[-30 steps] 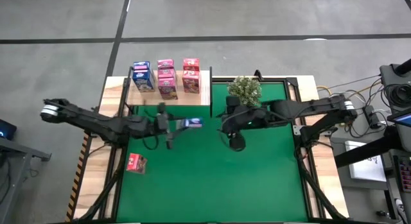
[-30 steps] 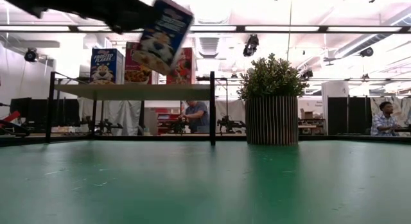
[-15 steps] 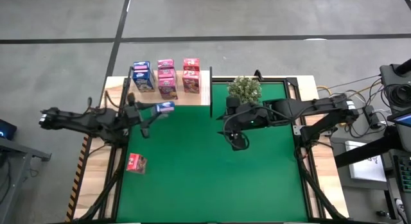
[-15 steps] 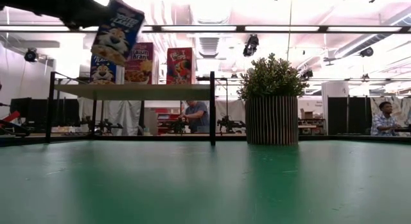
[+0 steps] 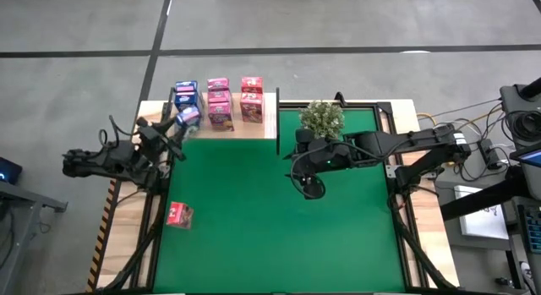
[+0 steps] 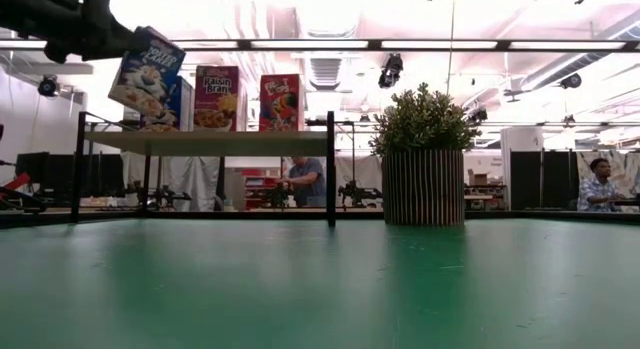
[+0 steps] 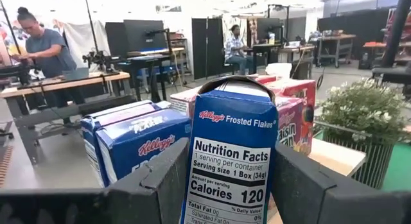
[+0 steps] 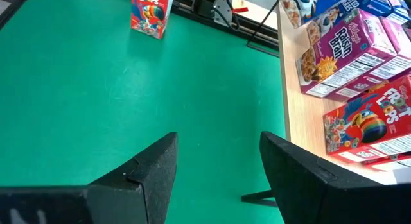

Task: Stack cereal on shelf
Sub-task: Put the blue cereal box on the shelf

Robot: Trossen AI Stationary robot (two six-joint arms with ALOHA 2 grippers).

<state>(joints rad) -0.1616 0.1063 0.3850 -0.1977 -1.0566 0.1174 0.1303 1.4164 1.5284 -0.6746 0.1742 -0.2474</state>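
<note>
My left gripper (image 5: pixel 173 128) is shut on a blue Frosted Flakes cereal box (image 5: pixel 188 117), held in the air over the left end of the pale wooden shelf (image 5: pixel 258 130). The low view shows that box (image 6: pixel 147 74) tilted, in front of the boxes standing on the shelf board (image 6: pixel 210 141). A blue box (image 5: pixel 185 94), a pink box (image 5: pixel 219 101) and a red-pink box (image 5: pixel 251 99) stand there on their bases. One red box (image 5: pixel 178 214) stands on the green mat. My right gripper (image 8: pixel 218 142) hangs open above the mat, near the plant. My left gripper pinches the blue box between its two fingers (image 7: pixel 160 182), one on each broad face, the narrow nutrition panel (image 7: pixel 228 166) turned toward the wrist. The fingers come about level from the table's left side. The box is lifted clear of the shelf, tilted.
A potted green plant (image 5: pixel 322 117) stands on the mat just right of the shelf's black upright (image 6: pixel 330 169). The green mat (image 5: pixel 279 236) stretches wide toward the near edge. People work at benches in the room beyond the table.
My left gripper has carried the blue box from over the mat's middle toward the table's left and far edges, to the shelf's left end. The wrist has turned and the box has changed its tilt. It stays lifted clear and held.
</note>
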